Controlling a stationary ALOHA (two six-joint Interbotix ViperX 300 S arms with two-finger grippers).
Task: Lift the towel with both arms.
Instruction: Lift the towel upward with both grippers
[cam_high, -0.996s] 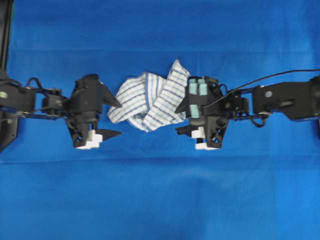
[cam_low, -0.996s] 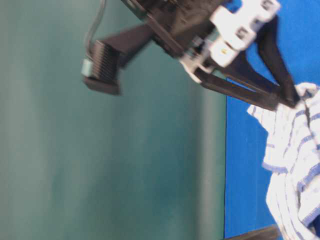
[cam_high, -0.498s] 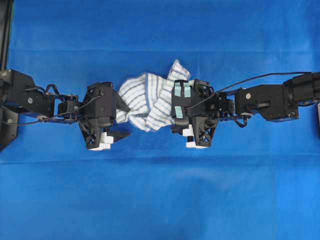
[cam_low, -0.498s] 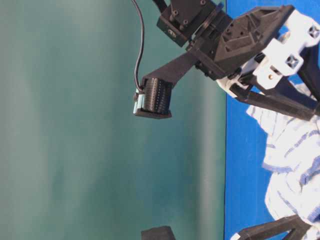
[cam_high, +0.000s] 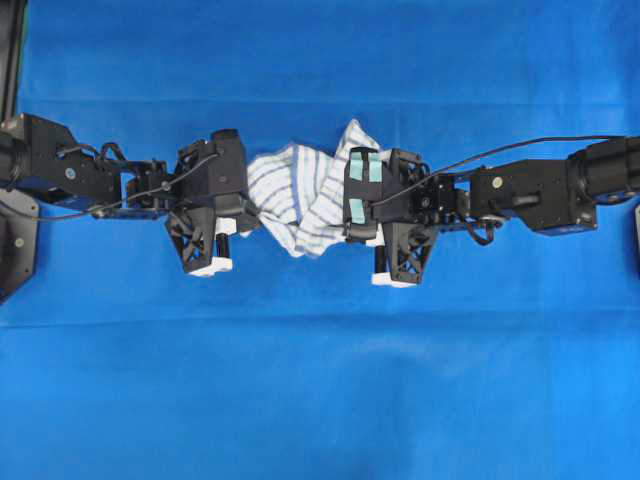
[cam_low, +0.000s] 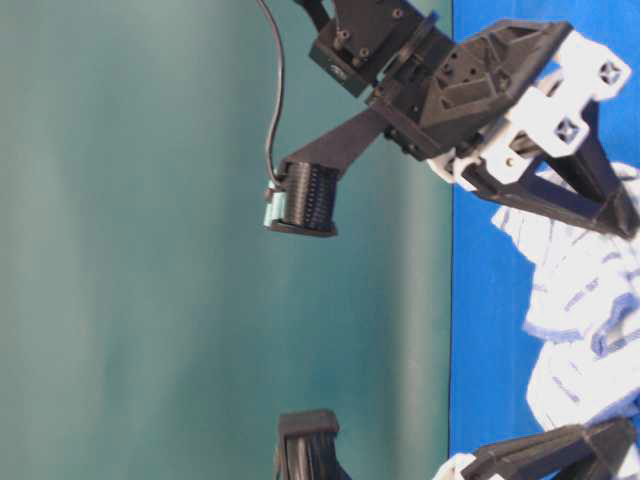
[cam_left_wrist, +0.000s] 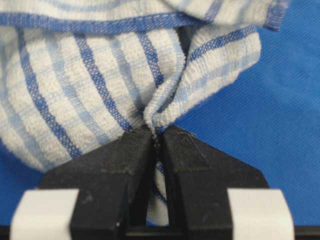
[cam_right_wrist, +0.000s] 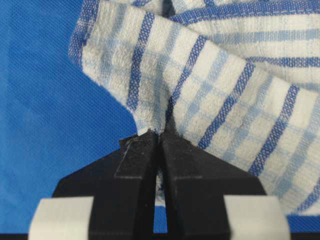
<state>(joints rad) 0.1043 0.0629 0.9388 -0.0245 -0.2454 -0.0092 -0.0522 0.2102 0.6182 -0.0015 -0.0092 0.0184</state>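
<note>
Between my two grippers lies the towel (cam_high: 300, 195); my left gripper (cam_left_wrist: 156, 142) and right gripper (cam_right_wrist: 159, 137) each pinch a fold, jaws closed tight.

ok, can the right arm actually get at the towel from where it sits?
Looks like yes: the right end effector is already shut on a fold of the towel, nothing between them. The left end effector pinches the opposite side.
</note>
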